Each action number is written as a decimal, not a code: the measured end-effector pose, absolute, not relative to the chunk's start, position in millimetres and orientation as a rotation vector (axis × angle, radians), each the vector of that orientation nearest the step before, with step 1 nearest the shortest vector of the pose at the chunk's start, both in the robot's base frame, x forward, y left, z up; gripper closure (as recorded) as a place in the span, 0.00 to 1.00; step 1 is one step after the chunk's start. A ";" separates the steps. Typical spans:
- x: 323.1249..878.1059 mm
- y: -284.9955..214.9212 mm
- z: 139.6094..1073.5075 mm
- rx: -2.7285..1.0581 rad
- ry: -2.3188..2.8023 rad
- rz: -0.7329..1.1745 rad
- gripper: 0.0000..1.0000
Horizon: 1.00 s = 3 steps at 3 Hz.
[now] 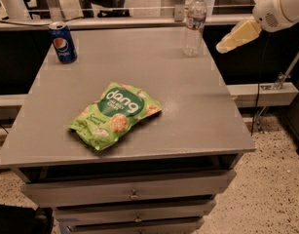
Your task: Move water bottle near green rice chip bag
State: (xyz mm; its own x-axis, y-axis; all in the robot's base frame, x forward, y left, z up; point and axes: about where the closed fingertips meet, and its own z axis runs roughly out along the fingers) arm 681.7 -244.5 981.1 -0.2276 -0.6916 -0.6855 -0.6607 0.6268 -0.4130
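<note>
Operator: Where is the gripper [227, 44] for this reach?

Observer: It hangs in the air off the right rear side of the table [197, 116], just right of the water bottle [194, 26] and apart from it. It has hold of nothing. How far open it is cannot be told from this angle.

Operator: And the bottle itself?

Observer: It stands upright near the back right corner, close to the rear edge. The green rice chip bag [117, 115] lies flat toward the front middle, well apart from it.

Operator: How should the robot take it?

Observer: Probably level from the right, closing squarely around the label band. The bottle is tall and looks light, so a glancing touch could tip it or nudge it toward the rear edge. A small lift should do, with the bottle carried upright.

Operator: Is there room to move?

Observer: Bare tabletop runs between the bottle and the bag. The Pepsi can [63, 42] sits at the back left corner, out of the path. The spot behind or to the right of the bag looks safest, away from the front edge and off the crinkled bag.
</note>
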 end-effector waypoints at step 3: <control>753.0 -199.3 944.8 -0.711 1.852 0.217 0.00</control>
State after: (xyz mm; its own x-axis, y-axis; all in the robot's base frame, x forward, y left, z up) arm 753.0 -199.3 944.8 -0.2329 -0.3675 -0.9004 -0.5660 0.8041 -0.1818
